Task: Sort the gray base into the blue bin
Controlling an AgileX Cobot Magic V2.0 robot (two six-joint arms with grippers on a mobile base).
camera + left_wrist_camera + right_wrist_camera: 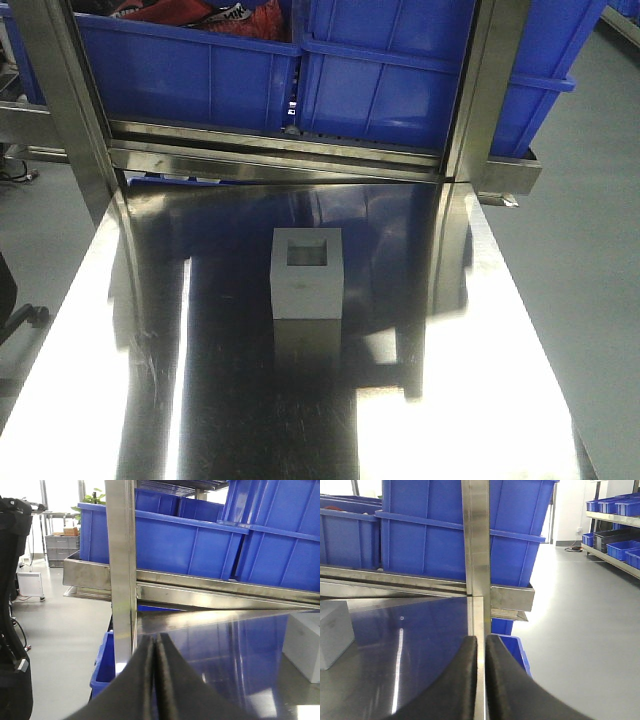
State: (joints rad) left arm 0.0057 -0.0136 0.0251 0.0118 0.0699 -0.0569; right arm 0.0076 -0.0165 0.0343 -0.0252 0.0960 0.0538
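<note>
The gray base (307,275) stands upright in the middle of the steel table (480,400), its square recess facing up. It also shows at the right edge of the left wrist view as the gray base (302,645), and at the left edge of the right wrist view as the gray base (335,632). Blue bins (400,70) sit side by side on the shelf behind the table. My left gripper (156,642) is shut and empty, left of the block. My right gripper (481,640) is shut with nothing in it, over the table's right edge. Neither gripper shows in the front view.
Two steel uprights (70,110) (490,90) frame the shelf at the table's back. The left shelf bin (190,70) holds red, white and black items. More blue bins sit low beside the table (102,665) (512,647). Open gray floor (580,630) lies to the right.
</note>
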